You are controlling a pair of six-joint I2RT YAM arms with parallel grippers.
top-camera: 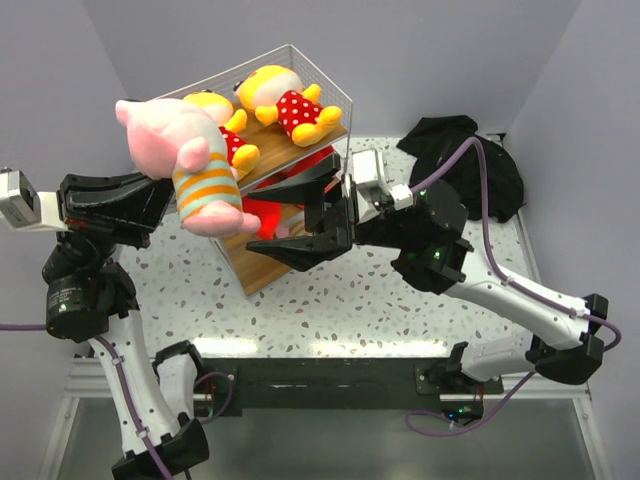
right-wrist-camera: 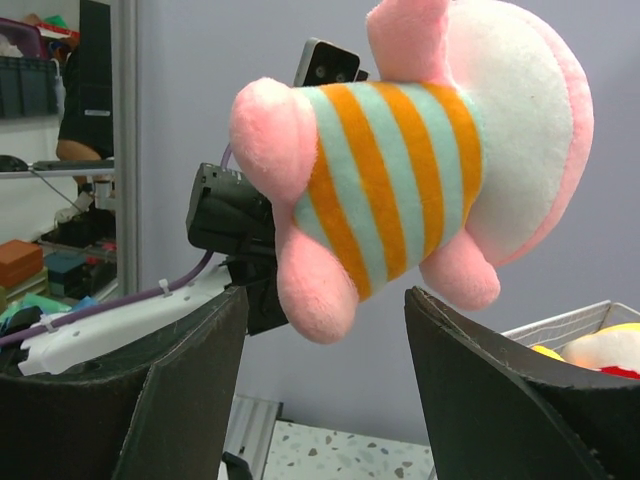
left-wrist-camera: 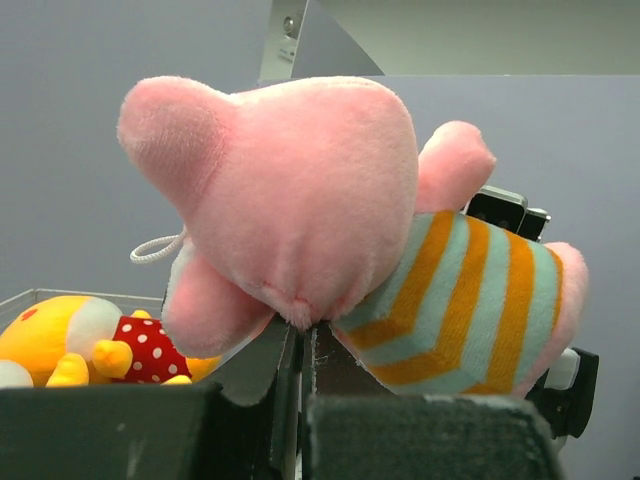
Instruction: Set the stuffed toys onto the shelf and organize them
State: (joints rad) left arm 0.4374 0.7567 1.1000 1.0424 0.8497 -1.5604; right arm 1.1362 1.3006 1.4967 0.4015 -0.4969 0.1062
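Note:
A pink stuffed toy (top-camera: 190,165) in an orange-and-mint striped top hangs in the air in front of the shelf's (top-camera: 262,268) upper left. My left gripper (left-wrist-camera: 303,335) is shut on a pinch of its pink fabric (left-wrist-camera: 300,190) from below. My right gripper (top-camera: 265,220) is open just right of it. In the right wrist view the toy (right-wrist-camera: 400,170) hangs over the gap between the fingers (right-wrist-camera: 180,380), its feet apart from them. Two yellow dolls (top-camera: 222,125) (top-camera: 290,105) in red dotted outfits lie on the top board. A red toy (top-camera: 310,160) shows on the board below.
A black cloth heap (top-camera: 470,160) lies at the back right of the speckled table (top-camera: 340,300). The shelf's white wire frame (top-camera: 330,80) rises around the top board. Grey walls close in at the back and on both sides.

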